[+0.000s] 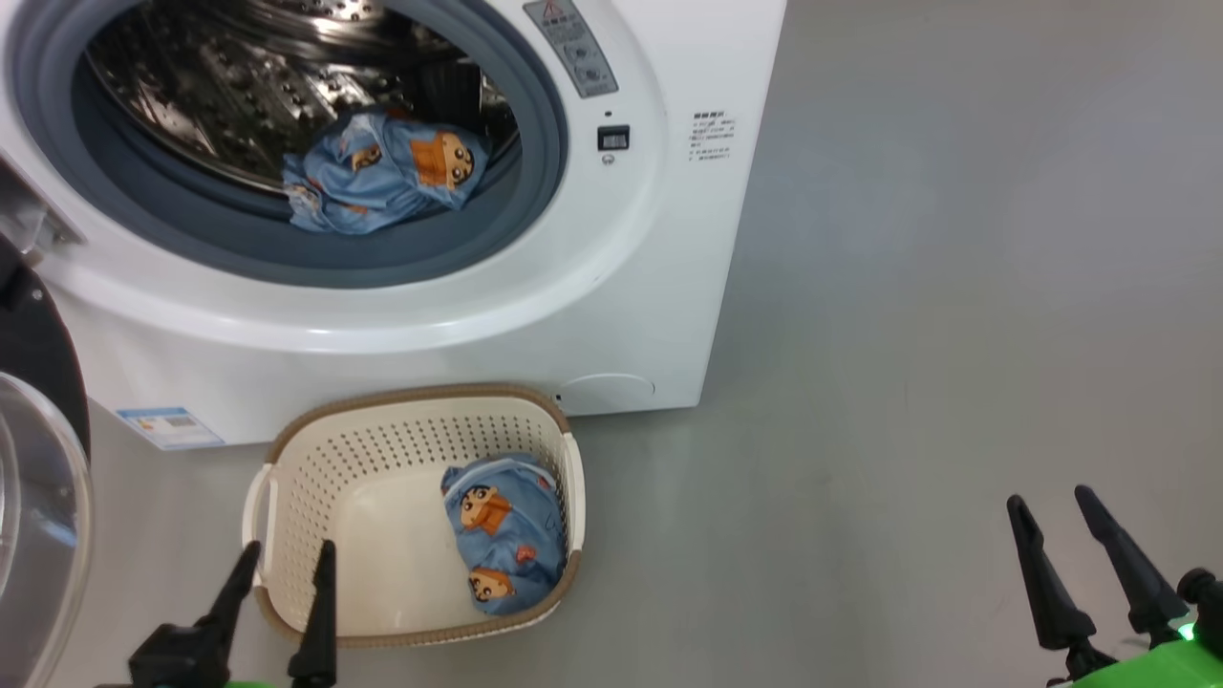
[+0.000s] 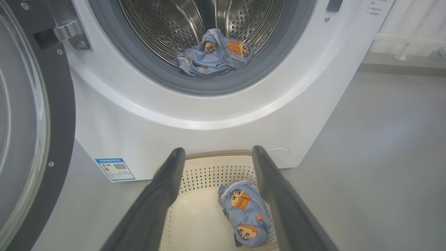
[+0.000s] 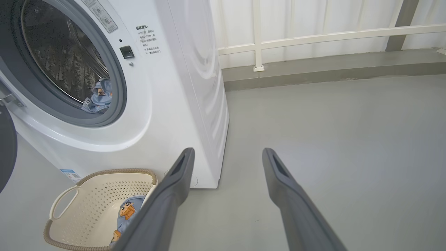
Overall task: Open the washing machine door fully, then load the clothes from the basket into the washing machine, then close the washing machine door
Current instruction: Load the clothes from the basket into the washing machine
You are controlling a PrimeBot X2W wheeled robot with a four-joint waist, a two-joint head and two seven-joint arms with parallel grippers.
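The washing machine (image 1: pixel 535 315) stands with its door (image 1: pixel 38 497) swung wide to the left, glass bowl facing out. One light-blue garment (image 1: pixel 382 172) lies at the front of the steel drum. The other garment (image 1: pixel 506 535) sits bunched in the right half of the cream basket (image 1: pixel 287 478) on the floor before the machine. My left gripper (image 1: pixel 284 559) hangs open over the basket's near left rim, empty; in the left wrist view its fingers (image 2: pixel 163 195) frame the basket garment (image 2: pixel 245 212). My right gripper (image 1: pixel 1051 506) is open and empty over bare floor, far right.
Grey floor (image 1: pixel 908 334) spreads to the right of the machine. A white railing (image 3: pixel 313 36) and a raised grey ledge run along the back wall. A blue energy label (image 1: pixel 170 427) marks the machine's lower left front.
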